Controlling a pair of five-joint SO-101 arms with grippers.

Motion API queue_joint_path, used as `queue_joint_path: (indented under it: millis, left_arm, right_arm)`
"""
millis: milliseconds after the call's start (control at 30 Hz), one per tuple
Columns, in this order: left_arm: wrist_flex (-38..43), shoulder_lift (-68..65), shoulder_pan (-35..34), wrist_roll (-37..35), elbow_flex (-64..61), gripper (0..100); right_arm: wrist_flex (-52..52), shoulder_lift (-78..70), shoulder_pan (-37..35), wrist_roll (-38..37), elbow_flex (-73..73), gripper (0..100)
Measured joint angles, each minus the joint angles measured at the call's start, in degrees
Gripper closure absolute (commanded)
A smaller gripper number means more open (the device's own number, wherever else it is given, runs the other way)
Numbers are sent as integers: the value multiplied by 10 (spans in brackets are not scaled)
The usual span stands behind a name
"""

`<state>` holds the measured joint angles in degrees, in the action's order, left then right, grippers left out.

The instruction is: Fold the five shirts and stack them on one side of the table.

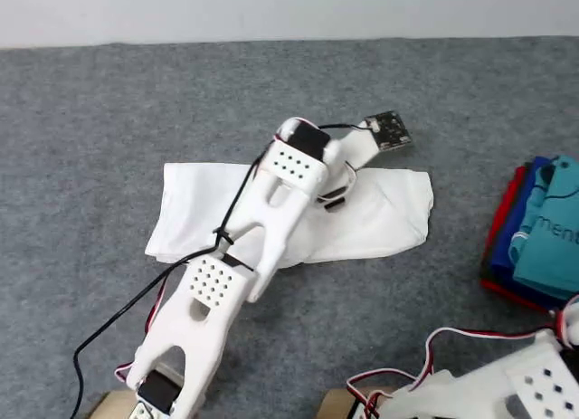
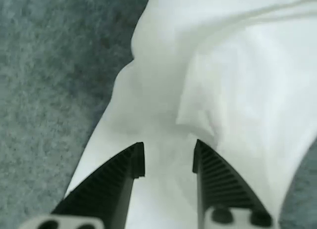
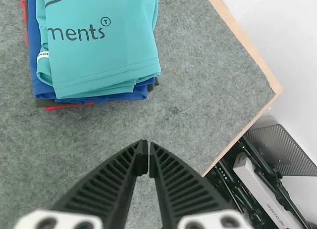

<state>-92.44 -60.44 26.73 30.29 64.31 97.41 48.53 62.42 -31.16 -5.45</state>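
White, thin knit fabric is what the left gripper has under it: the white shirt lies in the middle of the grey felt mat, spread wide from left to right in a rough rectangle, with a doubled layer and soft ridges visible in the left wrist view. The jaws stand apart just over the cloth, close to its far edge, holding nothing. This shirt should handle as light, limp and shapeless. It will probably sag, drag on the felt and let its layers slide over each other, so a pinch at an edge or corner that catches every layer looks wiser than one on the flat middle. At the right edge of the table sits the stack of folded shirts, a teal shirt on top, with blue, dark and red ones beneath. The right gripper hangs over bare mat near the stack on its near side, its jaws pressed together and empty.
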Motion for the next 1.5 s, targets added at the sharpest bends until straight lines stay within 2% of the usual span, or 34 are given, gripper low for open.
queue_joint_path:
  millis: [433,600,733,867,1067,1267,1500]
  left_arm:
    - [9,0,-77,0,25,837]
    - [-55,-1,-113,-2,113,893]
    - [-64,1,-164,-90,146,868]
    - [-64,45,-244,-169,81,833]
    - [-64,144,-335,-191,-110,791]
    - [-64,162,-369,-204,-228,756]
    - [-64,162,-371,-226,-291,750]
  right_arm:
    - [0,0,0,0,0,988]
    - [0,0,0,0,0,988]
    - [0,0,0,0,0,988]
    - [0,0,0,0,0,988]
    - [0,0,-4,0,0,987]
    - [0,0,-37,-1,0,988]
    - [0,0,-40,-1,0,988]
